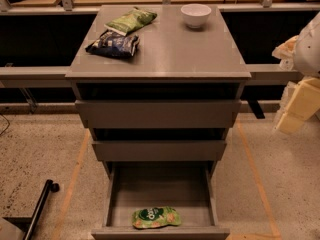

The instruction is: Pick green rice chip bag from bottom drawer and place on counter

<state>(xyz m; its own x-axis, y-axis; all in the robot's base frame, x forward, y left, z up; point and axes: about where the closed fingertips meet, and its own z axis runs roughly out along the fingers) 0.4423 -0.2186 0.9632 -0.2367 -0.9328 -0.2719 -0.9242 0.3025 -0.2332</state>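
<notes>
The bottom drawer (pixel 160 232) was pulled out toward the near side; the green chip bag (pixel 156 217) lay flat inside it, by the near front wall and about in the middle; its dark oval logo faced up; nothing was touching the bag.

The counter (pixel 170 54) was the flat grey top of the cabinet; a pale green bag (pixel 131 21) lay at its far left; a blue bag (pixel 113 44) lay just beside it, a little nearer; a white bowl (pixel 195 15) stood at the far right of the counter, well apart from the two bags.

The top drawer (pixel 158 114) and the middle drawer (pixel 159 150) stuck out only a little, with dark gaps above them.

The gripper (pixel 299 106) was at the right edge of the view, off to the right side of the cabinet and about level with the top drawer; it was well apart from the green chip bag and held nothing that I could see; I could not tell if it was spread or pressed together.

Orange tape lines (pixel 255 169) ran along the speckled floor (pixel 40 149) on both sides of the cabinet; a black pole (pixel 40 209) lay at the near left.
</notes>
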